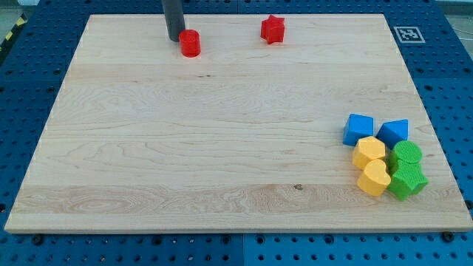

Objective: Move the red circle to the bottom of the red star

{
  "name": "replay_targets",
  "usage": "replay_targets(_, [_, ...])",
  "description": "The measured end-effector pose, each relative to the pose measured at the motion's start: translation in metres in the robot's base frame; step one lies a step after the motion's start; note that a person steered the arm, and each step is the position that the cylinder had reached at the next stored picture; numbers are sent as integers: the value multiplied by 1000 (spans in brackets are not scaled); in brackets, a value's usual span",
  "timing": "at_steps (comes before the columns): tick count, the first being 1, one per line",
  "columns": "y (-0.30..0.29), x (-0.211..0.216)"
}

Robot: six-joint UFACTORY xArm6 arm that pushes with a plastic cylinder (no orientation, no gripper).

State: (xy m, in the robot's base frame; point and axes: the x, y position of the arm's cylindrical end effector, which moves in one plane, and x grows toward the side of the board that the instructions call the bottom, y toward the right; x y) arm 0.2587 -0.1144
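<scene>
Wooden board (222, 148), pale grain, lying on a blue perforated bench (443, 66); a black-and-white marker tag (408, 33) sits at the board's corner at the view's top right.

Item 1. My tip (176, 39): lower end of a straight dark rod coming down from the view's top edge. No fingers or jaws are fitted, so there is nothing to stand apart or close; the tip holds nothing.

Item 2. Red circle (191, 43): short round block, just beside my tip on its right in the view and slightly lower. Whether the two touch cannot be told; at most a sliver separates them.

Item 3. Red star (273, 29): well to the right of my tip, near the board's top edge, a little higher in the view than the red circle. The circle lies to the star's left, apart from it, not below it.

Item 4. Cluster far from my tip, toward the view's bottom right, blocks packed close or touching:
- blue block (358, 129), angular, at the cluster's upper left;
- second blue block (394, 132), to its right;
- yellow block (369, 152), rounded, below the blues;
- second yellow block (374, 178), heart-like, lowest on the left;
- green block (406, 154), rounded, right of the upper yellow;
- second green block (407, 181), star-like, below it.
</scene>
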Motion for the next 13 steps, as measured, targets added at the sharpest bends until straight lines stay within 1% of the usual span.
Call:
replay_targets(2, [27,0])
replay_targets(4, [13,-1])
replay_targets(6, [58,36])
replay_targets(9, [69,41])
replay_targets(11, [59,59])
replay_targets(12, [85,70])
replay_targets(13, [88,107])
